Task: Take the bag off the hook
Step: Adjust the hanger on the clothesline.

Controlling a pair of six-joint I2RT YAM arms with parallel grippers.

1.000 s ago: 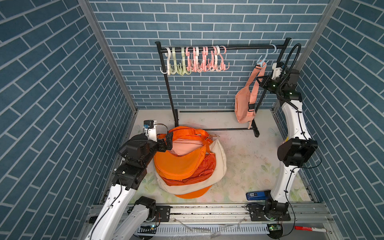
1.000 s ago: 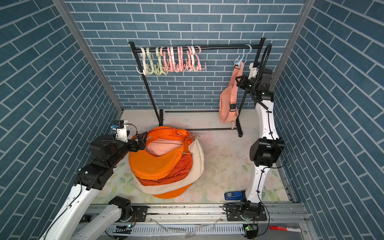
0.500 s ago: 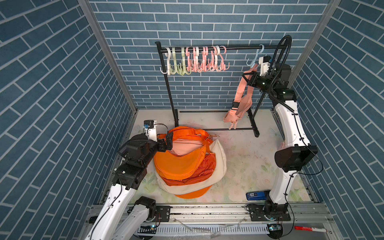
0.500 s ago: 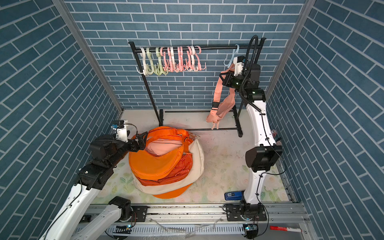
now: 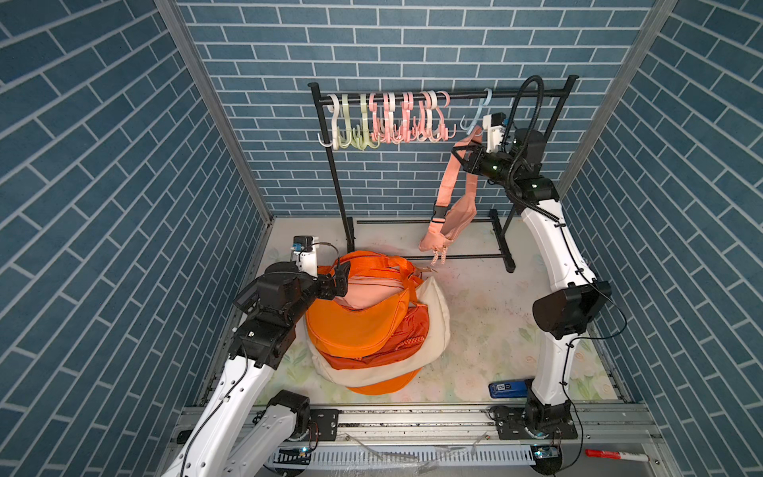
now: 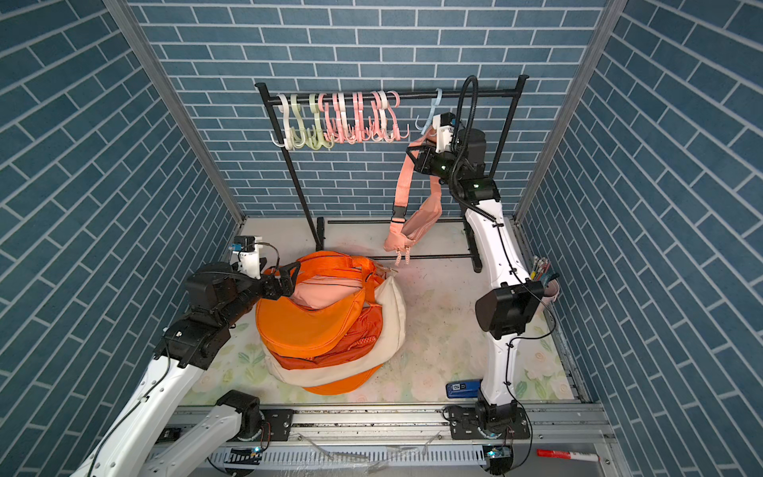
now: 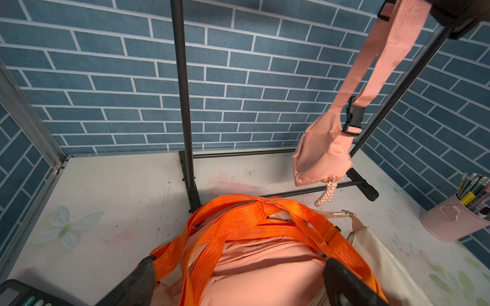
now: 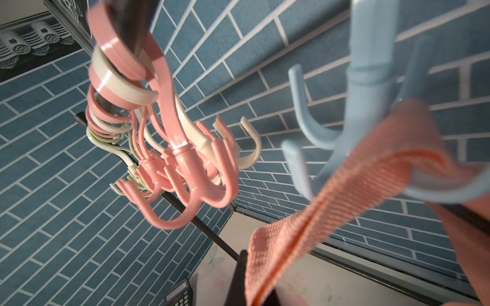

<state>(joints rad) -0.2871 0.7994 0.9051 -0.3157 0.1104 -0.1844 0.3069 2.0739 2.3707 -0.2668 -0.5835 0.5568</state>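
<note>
A small pink bag (image 5: pixel 454 223) (image 6: pixel 417 225) (image 7: pixel 318 156) hangs by its pink strap (image 8: pixel 344 190) under the black rack's rail, tilted with its lower end swung left. My right gripper (image 5: pixel 465 159) (image 6: pixel 415 159) (image 8: pixel 254 278) is shut on the strap just below the light blue hook (image 5: pixel 481 109) (image 6: pixel 431 111) (image 8: pixel 366 79). In the right wrist view the strap lies across one prong of that hook. My left gripper (image 5: pixel 340 276) (image 6: pixel 289 274) (image 7: pixel 241 265) stands open over the pile of bags, holding nothing.
A pile of orange, pink and cream bags (image 5: pixel 363 326) sits on the table's left middle. Several pink, white and green hooks (image 5: pixel 388 119) crowd the rail's left part. A pink cup of pencils (image 6: pixel 545 285) stands at the right wall. A blue device (image 5: pixel 505 388) lies by the right arm's base.
My right gripper moved left from the rack's right post with the strap in its grip, and the blue hook slid left along the rail with it. The pink bag swung left and tilted. The left arm stayed still.
</note>
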